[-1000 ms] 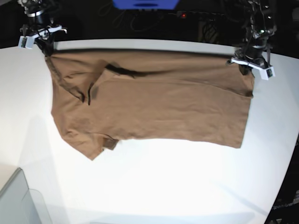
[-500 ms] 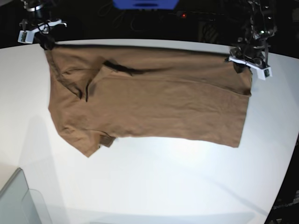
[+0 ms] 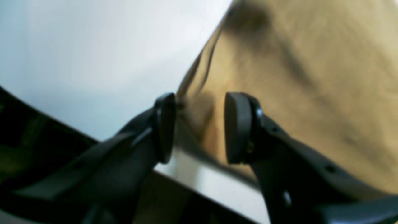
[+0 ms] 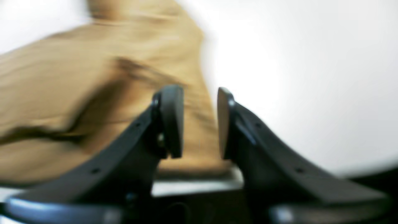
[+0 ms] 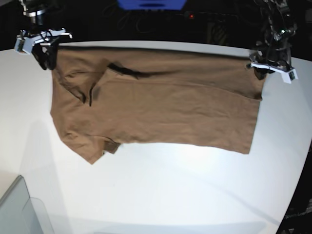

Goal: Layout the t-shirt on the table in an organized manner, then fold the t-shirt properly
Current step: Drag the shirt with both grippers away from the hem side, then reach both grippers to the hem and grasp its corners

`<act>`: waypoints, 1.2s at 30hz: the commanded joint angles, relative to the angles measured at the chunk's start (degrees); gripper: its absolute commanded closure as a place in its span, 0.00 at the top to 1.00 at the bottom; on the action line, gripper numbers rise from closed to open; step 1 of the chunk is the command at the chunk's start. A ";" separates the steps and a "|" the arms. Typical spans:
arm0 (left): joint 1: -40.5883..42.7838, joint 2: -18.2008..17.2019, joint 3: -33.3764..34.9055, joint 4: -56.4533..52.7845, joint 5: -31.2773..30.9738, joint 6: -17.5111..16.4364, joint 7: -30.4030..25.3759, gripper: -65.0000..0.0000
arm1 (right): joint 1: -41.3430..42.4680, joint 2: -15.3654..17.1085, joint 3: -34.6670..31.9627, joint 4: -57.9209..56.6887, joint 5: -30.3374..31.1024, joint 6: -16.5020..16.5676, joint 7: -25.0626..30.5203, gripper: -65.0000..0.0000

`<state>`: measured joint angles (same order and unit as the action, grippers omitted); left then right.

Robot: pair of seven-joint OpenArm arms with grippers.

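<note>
Near left corner of the base view: edge of a grey see-through bin (image 5: 19,204), not involved. Rest of the near table (image 5: 161,195) is bare white.

Middle: brown t-shirt (image 5: 161,102) lies spread sideways on the table, roughly flat, hem edge at the right, collar and sleeves at the left. One sleeve pokes toward the near left, a dark crease or fold sits near the far left by the collar. The far edge runs close along the far table edge. Looks like thin, soft cotton: light, limp, will drape and wrinkle, likely won't slip much on the matte top. Best taken by pinching corners or seams at the hem and shoulders, both sides at once, so it stays taut.

Far: right claw (image 5: 41,48) over the far left shirt corner; wrist view shows its jaws apart with a clear gap, cloth seen behind them, nothing pinched. Left claw (image 5: 270,66) at the far right corner by the hem; jaws parted wider, shirt corner lying on the table below the pads, clear of them. Both wrist views are blurred. Layout seems mostly done, fold begun.
</note>
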<state>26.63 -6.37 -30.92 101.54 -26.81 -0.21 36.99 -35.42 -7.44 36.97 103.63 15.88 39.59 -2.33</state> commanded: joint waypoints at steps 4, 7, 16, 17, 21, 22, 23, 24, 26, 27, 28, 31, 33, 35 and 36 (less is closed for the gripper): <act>0.58 -0.35 -1.22 2.77 -0.14 -0.10 -1.08 0.39 | 0.03 0.54 -7.65 -0.03 0.52 0.41 0.88 0.00; 0.58 -0.44 -1.22 3.30 -0.14 -0.10 -1.08 0.39 | 2.76 0.37 -11.52 -2.93 -4.41 0.41 -2.11 0.00; 0.66 -0.53 -4.12 3.56 -0.14 -0.10 -1.08 0.39 | 8.83 -0.60 -13.45 -12.60 -12.32 0.41 -3.78 0.00; 0.66 -0.53 -4.12 3.56 -0.14 -0.10 -1.08 0.39 | 9.62 -0.60 -14.16 -13.13 -12.67 0.41 -3.78 0.00; 0.66 -0.53 -4.12 3.56 -0.14 -0.10 -1.08 0.40 | 11.90 -0.43 -17.50 -13.92 -13.02 0.41 -3.87 0.00; 0.58 -0.44 -4.12 3.56 -0.14 -0.10 -1.08 0.40 | 12.87 -0.43 -18.47 -14.01 -13.02 0.41 -3.87 0.00; 0.40 -0.44 -4.12 3.65 -0.14 -0.10 -1.08 0.40 | 14.01 -0.43 -19.34 -14.01 -13.11 0.41 -3.87 0.00; 0.31 -0.44 -4.12 3.83 -0.14 -0.10 -1.08 0.40 | 15.07 -0.34 -20.22 -14.01 -13.11 0.41 -3.87 0.00; 0.31 -0.35 -4.12 4.53 -0.14 -0.10 -1.08 0.40 | 17.18 -0.34 -21.10 -14.18 -12.93 0.41 -3.69 0.00; 0.22 -0.35 -4.03 4.97 -0.14 -0.10 -1.08 0.40 | 19.02 -0.34 -21.10 -14.18 -12.93 0.41 -3.87 0.00; 0.14 -0.35 -4.03 5.14 -0.14 -0.10 -1.08 0.40 | 20.52 -0.34 -20.75 -14.27 -12.93 0.41 -3.96 0.00; 0.05 -0.35 -4.03 6.46 -0.14 -0.10 -1.08 0.40 | 24.47 -0.16 -20.58 -14.18 -12.93 0.41 -3.96 0.00; -1.53 -0.35 -4.03 7.08 -0.14 -0.10 -1.08 0.40 | 27.02 1.16 -19.17 -14.10 -13.02 0.41 -3.96 0.00; -3.82 -0.53 -4.03 7.08 -0.14 -0.10 -1.08 0.40 | 29.92 2.56 -17.85 -15.06 -13.02 0.41 -4.05 0.00; -4.96 -0.71 -4.03 6.99 -0.14 -0.10 -1.08 0.40 | 31.24 3.44 -17.32 -15.85 -13.02 0.41 -4.05 0.02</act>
<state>21.76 -6.33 -34.72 107.31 -26.68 -0.21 37.32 -5.15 -4.12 19.84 86.80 1.80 39.64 -8.14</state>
